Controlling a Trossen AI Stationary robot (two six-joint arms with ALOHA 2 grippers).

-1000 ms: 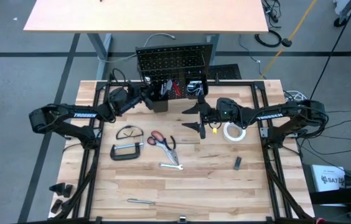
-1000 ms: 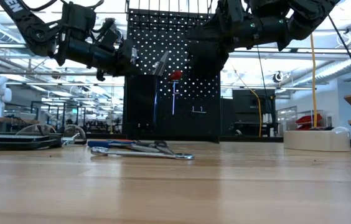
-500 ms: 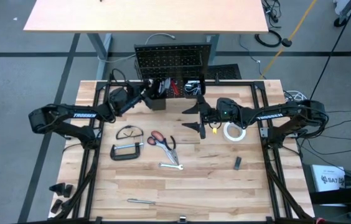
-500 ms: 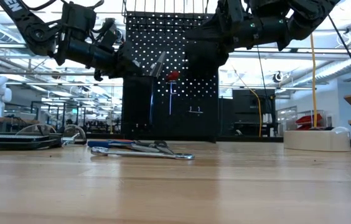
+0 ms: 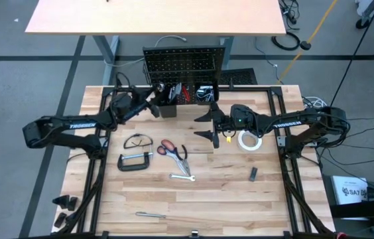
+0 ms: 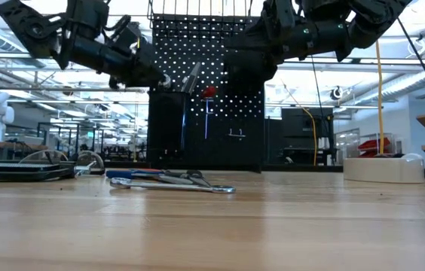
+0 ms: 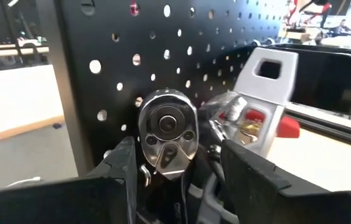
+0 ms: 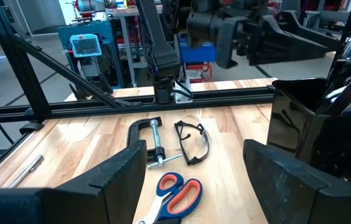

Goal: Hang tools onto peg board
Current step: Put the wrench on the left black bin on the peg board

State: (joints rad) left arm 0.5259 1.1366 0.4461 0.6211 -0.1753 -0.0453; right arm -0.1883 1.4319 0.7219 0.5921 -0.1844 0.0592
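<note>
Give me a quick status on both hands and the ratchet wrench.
Left hand open around the ratchet wrench head at the peg board. Right hand open, empty, hovering mid-table. Scissors, C-clamp, safety glasses not yet hung.

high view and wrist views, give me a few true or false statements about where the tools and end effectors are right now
1. The ratchet wrench sits against the peg board, between the open fingers of the left end effector. True.
2. The right end effector is shut on the white tape roll. False: it is open and holds nothing; the tape roll lies on the table beside that arm.
3. The black C-clamp lies flat on the table. True.
4. The red-handled scissors hang on the peg board. False: the scissors lie on the table, between the safety glasses and the right end effector.
5. The safety glasses lie on the table next to the C-clamp. True.
</note>
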